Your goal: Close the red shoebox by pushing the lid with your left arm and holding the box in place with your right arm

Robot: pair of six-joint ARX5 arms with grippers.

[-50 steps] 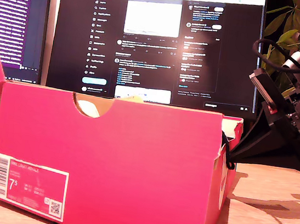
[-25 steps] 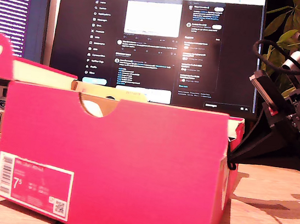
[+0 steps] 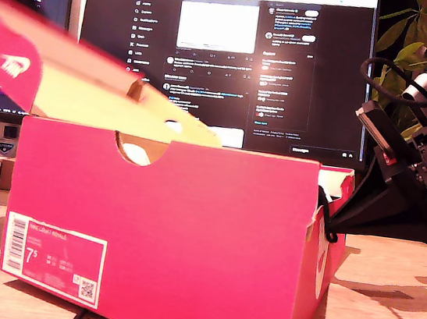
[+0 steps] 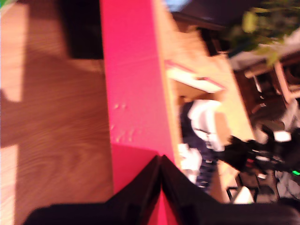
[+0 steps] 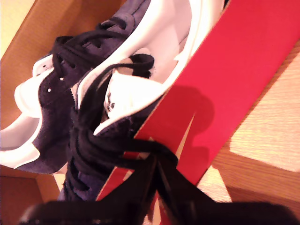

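Against my first gripper (image 4: 161,161), whose jaws are pressed together with nothing between them, rides the red lid (image 4: 133,89), tilted half-raised over the shoebox (image 3: 164,232); beside my second gripper (image 5: 157,164), jaws likewise together, the box wall (image 5: 225,79) touches its tips, with dark shoes (image 5: 93,93) just beyond, inside on the table (image 3: 383,308).

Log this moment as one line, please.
red cardboard shoebox: open | red lid: tilted, mid-swing | my second claw: at box wall by dark sneakers
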